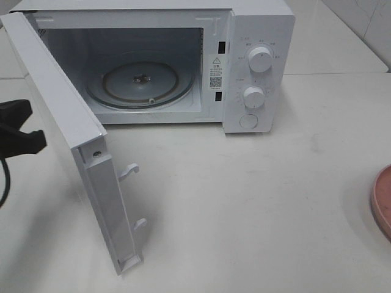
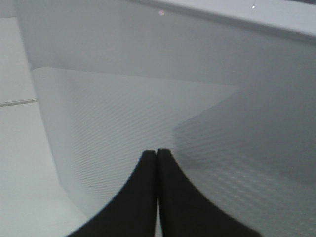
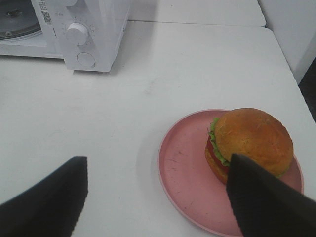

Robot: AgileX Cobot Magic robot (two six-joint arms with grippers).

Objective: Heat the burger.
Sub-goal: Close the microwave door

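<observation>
**Microwave open, burger on its plate at the right**

Nearest you is the microwave door [image 1: 91, 183], swung wide toward the near left, its inner face turned to the right with two latch hooks on its near edge. Under everything you have the white desk [image 1: 244, 207]. Next in size is the microwave [image 1: 183, 55] at the far side: its cavity stands open, with the glass turntable [image 1: 142, 82] lying flat inside. On its right panel you can see two round dials one above the other and a round button below them.

At the right edge of the desk sits the pink plate [image 3: 187, 177], only a sliver of it showing in the high view. Your burger [image 3: 252, 143] rests on the right part of that plate, upright, bun dome on top, well apart from the microwave.

Your right hand [image 3: 158, 197] hangs above the desk with its fingers spread wide, holding nothing; one finger overlaps the burger in the wrist view.

Your left hand [image 2: 157, 163] is pressed together, empty, just beside the outer face of the door at the left.
</observation>
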